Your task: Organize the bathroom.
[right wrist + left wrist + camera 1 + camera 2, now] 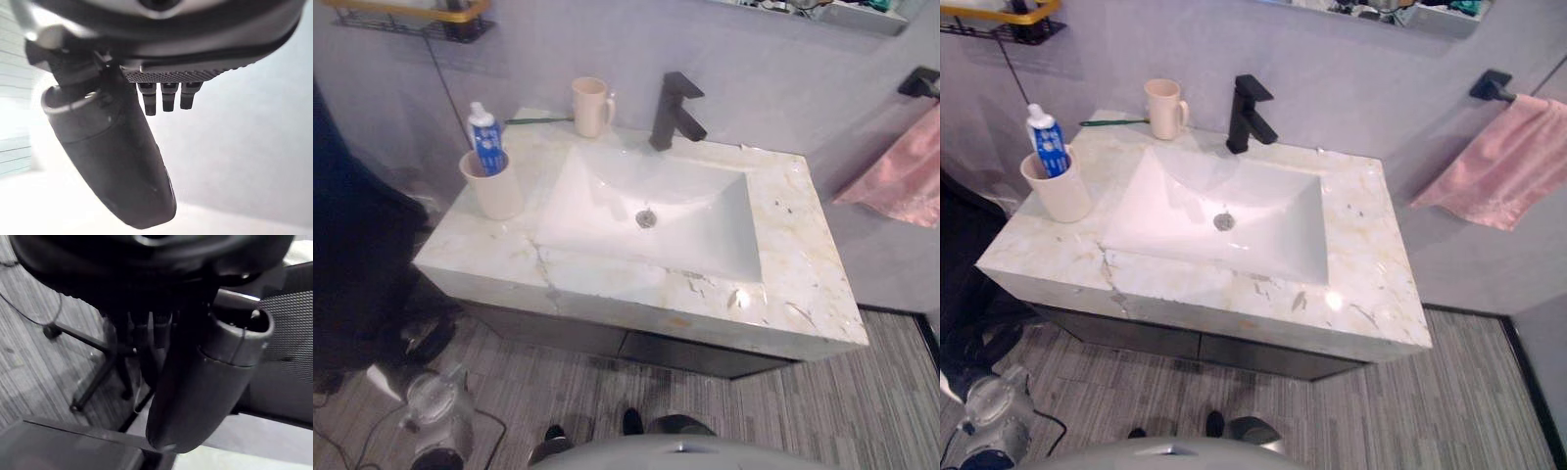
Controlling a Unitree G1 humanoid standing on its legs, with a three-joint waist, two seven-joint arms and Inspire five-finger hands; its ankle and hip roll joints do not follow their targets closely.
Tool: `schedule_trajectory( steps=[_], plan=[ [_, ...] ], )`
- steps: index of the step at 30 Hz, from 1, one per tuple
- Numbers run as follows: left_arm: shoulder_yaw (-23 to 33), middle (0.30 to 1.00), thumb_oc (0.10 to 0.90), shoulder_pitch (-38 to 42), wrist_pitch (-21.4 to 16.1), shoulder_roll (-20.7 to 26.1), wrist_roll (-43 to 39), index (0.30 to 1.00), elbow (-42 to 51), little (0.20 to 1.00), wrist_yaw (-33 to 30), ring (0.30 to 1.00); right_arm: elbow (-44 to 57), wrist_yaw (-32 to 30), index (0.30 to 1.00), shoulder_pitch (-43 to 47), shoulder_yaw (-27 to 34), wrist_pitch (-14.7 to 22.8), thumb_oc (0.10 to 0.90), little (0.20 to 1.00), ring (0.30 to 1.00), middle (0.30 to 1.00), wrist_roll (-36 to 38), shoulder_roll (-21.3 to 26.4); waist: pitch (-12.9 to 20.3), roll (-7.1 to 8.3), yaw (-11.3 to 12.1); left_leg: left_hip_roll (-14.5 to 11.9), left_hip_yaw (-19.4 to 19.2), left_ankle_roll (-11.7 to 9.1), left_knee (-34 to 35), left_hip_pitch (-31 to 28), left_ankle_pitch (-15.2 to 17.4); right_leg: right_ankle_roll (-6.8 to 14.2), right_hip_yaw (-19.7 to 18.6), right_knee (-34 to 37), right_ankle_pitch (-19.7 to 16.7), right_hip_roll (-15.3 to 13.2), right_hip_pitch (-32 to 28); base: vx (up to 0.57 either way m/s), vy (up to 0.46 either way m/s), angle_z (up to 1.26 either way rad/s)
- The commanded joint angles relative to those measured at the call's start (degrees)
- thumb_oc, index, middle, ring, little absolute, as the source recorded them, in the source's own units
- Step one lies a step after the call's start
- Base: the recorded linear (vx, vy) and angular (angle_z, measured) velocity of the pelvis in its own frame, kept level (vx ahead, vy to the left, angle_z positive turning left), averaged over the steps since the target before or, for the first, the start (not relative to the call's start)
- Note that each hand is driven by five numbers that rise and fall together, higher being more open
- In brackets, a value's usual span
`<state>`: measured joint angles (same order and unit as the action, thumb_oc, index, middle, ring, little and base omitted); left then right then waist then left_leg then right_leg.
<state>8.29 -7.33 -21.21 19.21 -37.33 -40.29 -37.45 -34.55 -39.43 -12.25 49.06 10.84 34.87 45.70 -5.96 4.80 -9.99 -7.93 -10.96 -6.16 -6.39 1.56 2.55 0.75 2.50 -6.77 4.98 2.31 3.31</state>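
Marble counter (783,284), toothpaste (486,139) in cup (494,186)

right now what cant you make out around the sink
- Wire shelf, eye views: cut off by the top edge, contents unclear.
- Mirror: cropped, reflected items too small to name.
- Green toothbrush: its head is hidden behind the mug.
- Toothpaste tube: lower part hidden inside the cup.

Glossy marble countertop (783,284), matt black faucet (674,110).
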Motion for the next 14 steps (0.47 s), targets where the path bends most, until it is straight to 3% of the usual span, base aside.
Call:
schedule_trajectory(
  steps=[1,2,3,4,5,7,8,10,11,14],
  plan=[
    [3.6,0.900,0.800,2.1,-9.7,1.8,3.6,0.900,-3.6,0.900,-0.7,0.900,-6.1,0.3,0.900,-1.9,-6.4,9.8,0.800,0.900,0.900,0.900,1.1,-4.7,-0.8,1.15,-1.1,3.6,-0.7,-0.4,-0.9,8.3,-7.1,4.3,3.4,8.4,-3.6,-0.4,-6.3,-0.17,-0.147,-0.18],
    [4.0,0.900,0.800,1.6,-9.8,1.4,2.4,0.900,-5.1,0.900,0.5,0.900,-8.5,0.0,0.900,-2.5,-8.4,11.9,0.800,0.900,0.900,0.900,0.7,-7.8,-1.0,1.41,-1.2,3.9,-0.7,-0.2,-1.9,8.1,-6.0,4.4,3.8,8.7,-3.8,-0.8,-6.7,-0.17,-0.134,-0.11],
    [4.1,0.900,0.800,1.5,-9.5,1.4,2.0,0.900,-5.3,0.900,0.8,0.900,-8.8,0.2,0.900,-2.5,-8.7,11.1,0.800,0.900,0.900,0.900,0.7,-8.2,-1.0,1.47,-1.2,3.9,-0.7,-0.1,-2.0,8.3,-6.1,4.3,3.9,8.8,-4.0,-0.9,-6.5,-0.16,-0.082,-0.02],
    [4.2,0.900,0.800,0.5,-8.9,0.3,0.2,0.900,-7.7,0.900,2.2,0.900,-14.2,3.0,0.900,-2.8,-12.5,13.6,0.800,0.900,0.900,0.900,4.3,-12.6,-1.2,1.76,-0.7,4.8,-0.2,0.7,-4.5,7.8,-3.4,4.3,4.3,9.1,-4.5,-1.6,-6.3,-0.17,-0.068,-0.01],
    [4.3,0.900,0.800,-0.1,-8.0,-0.7,-1.6,0.900,-9.6,0.900,3.7,0.900,-17.4,6.1,0.900,-3.0,-15.2,13.9,0.800,0.900,0.900,0.900,6.0,-16.0,-1.3,1.86,-0.5,5.5,-0.3,1.2,-6.3,7.6,-2.4,4.1,4.4,9.3,-4.9,-1.9,-6.1,-0.17,-0.061,-0.05],
    [4.3,0.900,0.800,-0.4,-7.5,-1.5,-2.2,0.900,-10.6,0.900,4.2,0.900,-19.1,6.4,0.900,-2.9,-17.4,15.2,0.800,0.900,0.900,0.900,6.0,-17.9,-1.5,1.85,-0.3,6.1,-0.4,1.5,-8.2,7.6,-1.7,4.0,4.2,9.3,-4.8,-2.0,-6.2,-0.09,-0.020,-0.21],
    [3.4,0.900,0.800,-1.1,-4.8,-3.3,-1.3,0.900,-13.4,0.900,5.8,0.900,-22.4,9.4,0.900,-2.5,-22.7,13.0,0.800,0.900,0.900,0.900,4.4,-22.3,-2.0,1.44,0.2,8.0,-0.1,2.3,-13.0,7.5,0.0,3.6,3.5,8.7,-4.4,-2.1,-6.6,-0.11,-0.009,-0.35],
    [2.1,0.900,0.800,-0.9,-1.6,-3.8,0.3,0.900,-15.5,0.900,7.7,0.900,-24.2,12.9,0.900,-1.7,-25.0,9.6,0.800,0.900,0.900,0.900,4.7,-23.5,-2.0,1.04,0.5,9.1,0.0,2.6,-14.2,7.8,0.2,3.6,2.9,8.3,-4.3,-2.1,-6.4,-0.11,0.002,-0.41],
    [-0.4,0.900,0.800,-0.5,2.1,-4.6,-0.6,0.900,-20.0,0.900,11.4,0.900,-25.3,16.7,0.900,-0.4,-29.3,6.7,0.800,0.900,0.900,0.900,4.3,-25.9,-2.1,0.05,0.9,10.6,0.1,2.8,-14.4,7.4,0.3,3.8,2.5,8.1,-4.3,-2.0,-6.4,-0.09,0.028,-0.58],
    [-4.5,0.900,0.800,0.3,5.4,-6.0,2.9,0.900,-26.3,0.900,17.8,0.900,-26.6,20.9,0.900,1.9,-36.0,2.5,0.800,0.900,0.900,0.900,2.8,-29.2,-1.9,-1.59,0.9,11.8,0.0,3.9,-7.7,3.8,1.9,4.7,2.4,7.7,-4.1,-2.2,-5.8,-0.07,0.077,-0.53]
  ],
)
